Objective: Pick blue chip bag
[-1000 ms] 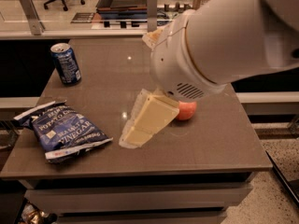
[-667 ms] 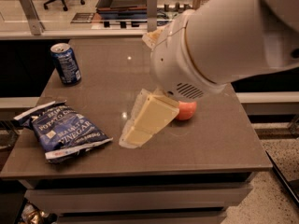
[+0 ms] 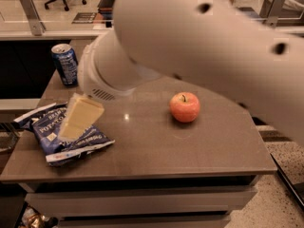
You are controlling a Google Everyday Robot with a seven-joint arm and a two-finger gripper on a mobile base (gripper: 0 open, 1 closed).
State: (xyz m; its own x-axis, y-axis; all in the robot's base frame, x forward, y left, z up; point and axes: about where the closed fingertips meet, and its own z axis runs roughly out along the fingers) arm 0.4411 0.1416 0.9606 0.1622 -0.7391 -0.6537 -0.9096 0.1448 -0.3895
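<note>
The blue chip bag (image 3: 84, 141) lies flat on the brown table (image 3: 190, 148) near its front left corner, dark blue foil with white lettering and white sealed edges. My gripper (image 3: 78, 118), cream coloured, hangs from the big white arm (image 3: 199, 42) and sits directly over the bag's middle, covering part of it. It does not touch the bag.
A red apple (image 3: 185, 107) stands mid-table, to the right of the gripper. A small blue soda can (image 3: 65, 64) stands upright at the table's back left. The arm fills the upper part of the view. The table's left and front edges are close to the bag.
The arm has swung left. The gripper was between the bag and the apple and is now over the bag. The apple, half hidden before, now shows fully.
</note>
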